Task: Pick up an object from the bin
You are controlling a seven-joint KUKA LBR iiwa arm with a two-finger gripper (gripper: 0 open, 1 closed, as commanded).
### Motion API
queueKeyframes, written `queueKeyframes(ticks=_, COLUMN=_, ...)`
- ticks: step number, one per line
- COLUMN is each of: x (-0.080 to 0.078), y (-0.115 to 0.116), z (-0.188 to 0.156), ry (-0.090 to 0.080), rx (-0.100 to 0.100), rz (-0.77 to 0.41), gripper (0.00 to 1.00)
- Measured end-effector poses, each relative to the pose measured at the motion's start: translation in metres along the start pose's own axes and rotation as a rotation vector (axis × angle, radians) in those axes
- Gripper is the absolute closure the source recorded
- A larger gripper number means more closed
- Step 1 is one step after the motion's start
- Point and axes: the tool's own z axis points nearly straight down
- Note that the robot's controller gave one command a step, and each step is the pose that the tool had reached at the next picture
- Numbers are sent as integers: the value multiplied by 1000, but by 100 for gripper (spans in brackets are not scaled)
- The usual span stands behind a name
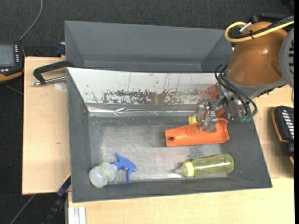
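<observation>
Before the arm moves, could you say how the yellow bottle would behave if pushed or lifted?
The bottle lies on its side and looks round, so a nudge would probably roll it. Its smooth, see-through body may be slippery to grip. It looks full of yellowish liquid, so perhaps heavy for its size.

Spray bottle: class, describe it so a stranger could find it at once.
Start at the grey bin. Look in its lower left corner. The spray bottle lies there, the only thing with a blue trigger; the other bottle is yellow.

Matt metal bin (pixel 77 139), glossy orange plastic tool (pixel 187 136), transl. plastic bottle (pixel 211 165)
</observation>
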Motion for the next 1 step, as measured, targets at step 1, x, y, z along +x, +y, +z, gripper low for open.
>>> queueKeyframes(ticks=1, x=-5, y=-8, z=-50, ry=-1, rx=-1, rz=2, gripper=100)
